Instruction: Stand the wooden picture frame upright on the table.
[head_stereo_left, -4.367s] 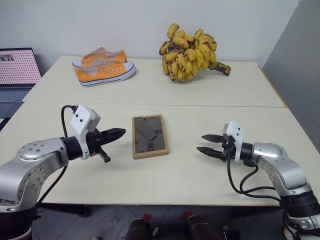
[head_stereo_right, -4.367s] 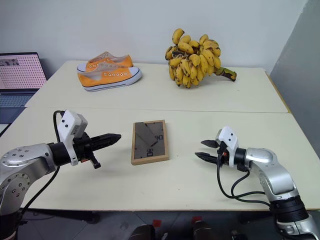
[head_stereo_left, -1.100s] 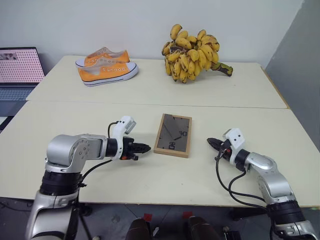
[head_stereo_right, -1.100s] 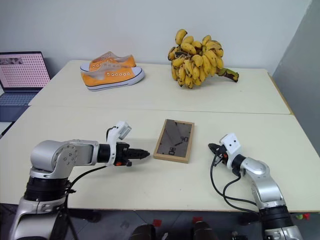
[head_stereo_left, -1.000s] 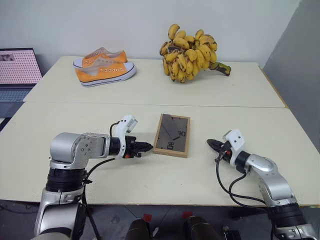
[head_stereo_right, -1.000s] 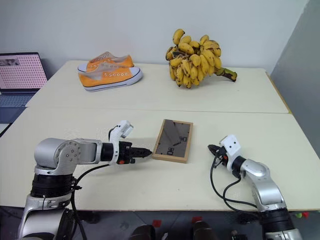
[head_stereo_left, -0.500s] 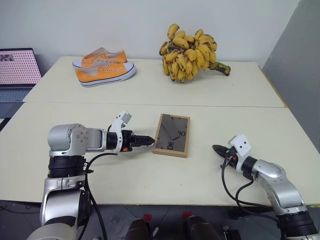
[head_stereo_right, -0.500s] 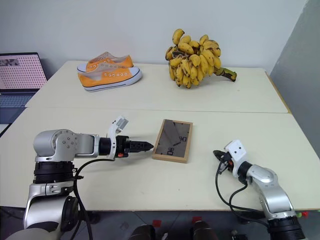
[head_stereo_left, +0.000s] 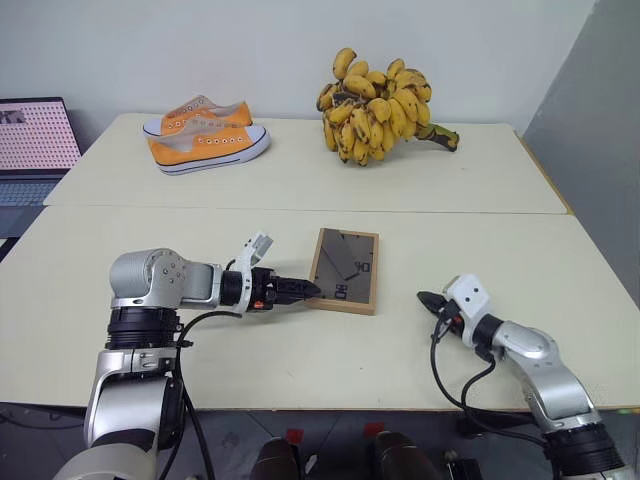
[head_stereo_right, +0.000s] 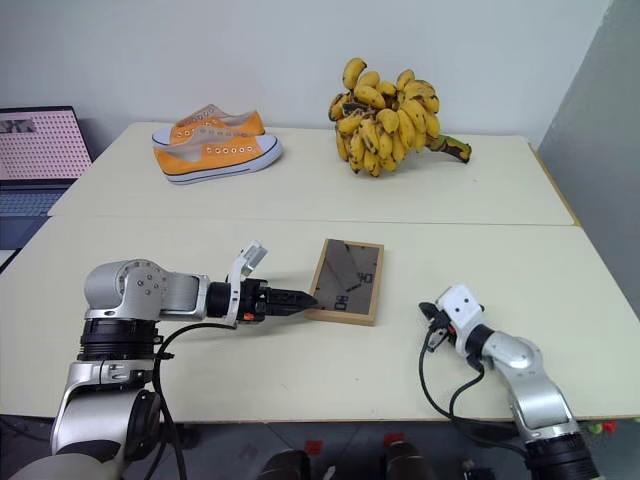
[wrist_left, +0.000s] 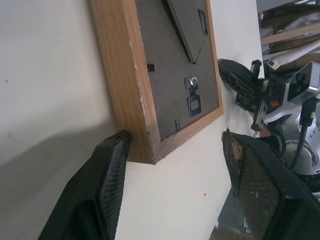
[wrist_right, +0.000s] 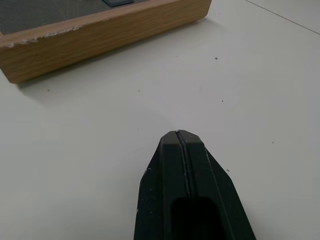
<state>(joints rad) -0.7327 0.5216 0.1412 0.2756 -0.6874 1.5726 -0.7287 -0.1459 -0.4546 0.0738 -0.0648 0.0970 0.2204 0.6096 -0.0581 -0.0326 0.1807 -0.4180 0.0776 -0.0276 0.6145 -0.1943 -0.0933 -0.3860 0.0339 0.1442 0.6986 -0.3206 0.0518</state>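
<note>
Wooden picture frame (head_stereo_left: 344, 270) flat on the counter (head_stereo_left: 300, 180), dark back and stand facing up. Left pincer (wrist_left: 175, 165) spread wide around the frame's near corner, one finger (wrist_left: 107, 170) touching its edge. Right pincer (wrist_right: 187, 150) pressed together, empty, just short of the frame's right side.

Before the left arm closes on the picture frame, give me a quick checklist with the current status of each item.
1. Left pincer open wide enough for the frame's edge: ok.
2. Wooden picture frame lying flat, back up, on the table: ok.
3. Frame corner between the left fingers: ok; one finger touches the frame's side.
4. Right pincer shut and apart from the frame: ok.
5. Stand folded flat against the back: ok.
6. Shoes and bananas out of the way: ok.
</note>
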